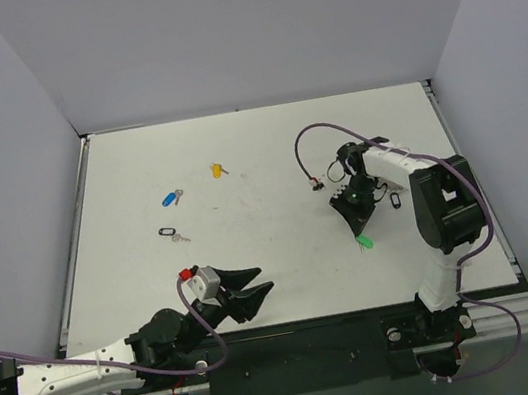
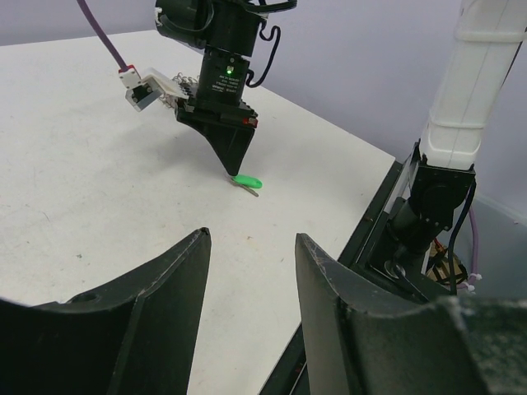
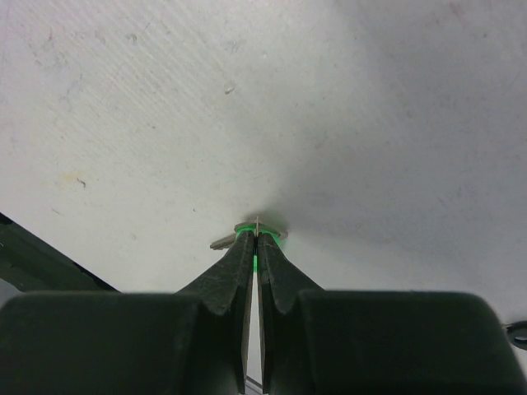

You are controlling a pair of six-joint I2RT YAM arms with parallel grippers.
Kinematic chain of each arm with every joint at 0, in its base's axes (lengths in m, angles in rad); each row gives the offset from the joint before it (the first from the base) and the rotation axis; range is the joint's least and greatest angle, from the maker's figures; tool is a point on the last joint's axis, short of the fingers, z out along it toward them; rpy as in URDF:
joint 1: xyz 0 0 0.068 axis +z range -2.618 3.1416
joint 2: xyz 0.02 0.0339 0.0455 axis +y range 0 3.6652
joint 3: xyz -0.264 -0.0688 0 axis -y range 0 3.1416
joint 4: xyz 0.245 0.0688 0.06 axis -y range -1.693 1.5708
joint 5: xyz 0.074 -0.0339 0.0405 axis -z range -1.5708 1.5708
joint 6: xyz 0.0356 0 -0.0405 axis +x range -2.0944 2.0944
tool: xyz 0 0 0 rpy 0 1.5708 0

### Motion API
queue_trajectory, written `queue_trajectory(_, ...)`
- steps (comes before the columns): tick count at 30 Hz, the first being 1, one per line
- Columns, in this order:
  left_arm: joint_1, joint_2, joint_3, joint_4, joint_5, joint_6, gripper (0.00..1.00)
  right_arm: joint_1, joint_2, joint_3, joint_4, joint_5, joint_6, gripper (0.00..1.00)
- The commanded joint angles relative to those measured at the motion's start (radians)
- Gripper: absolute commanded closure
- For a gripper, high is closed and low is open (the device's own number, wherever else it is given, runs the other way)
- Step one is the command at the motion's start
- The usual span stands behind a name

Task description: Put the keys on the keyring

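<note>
The left pincer (image 2: 251, 239) is held open and empty over the white worktop (image 1: 266, 146). The right pincer (image 2: 234, 169) is shut, its tips set on the green-headed key (image 2: 245, 180), perhaps pinching it. The key is laid flat, blade pointed toward the near edge. Pale walls (image 1: 246, 28) are seen around.

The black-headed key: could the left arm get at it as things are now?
Probably yes. The black-headed key lies on the bare table a little beyond the left gripper, whose jaws stand open and empty, and nothing sits between them.
</note>
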Motion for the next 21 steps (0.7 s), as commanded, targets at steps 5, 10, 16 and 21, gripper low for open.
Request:
queue_trajectory(5,-0.001,0.001,0.002,0.035,-0.009,-0.006,0.45,0.028,0.032,0.044,-0.027,0.037,0.066,1.00)
queue_trajectory(10,-0.001,0.006,0.003,0.038,-0.008,-0.011,0.45,0.028,0.033,0.044,-0.019,0.039,0.074,1.00)
queue_trajectory(16,-0.001,0.006,0.005,0.038,-0.005,-0.011,0.45,0.028,0.038,0.047,-0.009,0.040,0.088,1.00)
queue_trajectory(21,-0.001,0.007,0.008,0.036,-0.005,-0.017,0.45,0.030,0.050,0.054,-0.007,0.045,0.100,0.98)
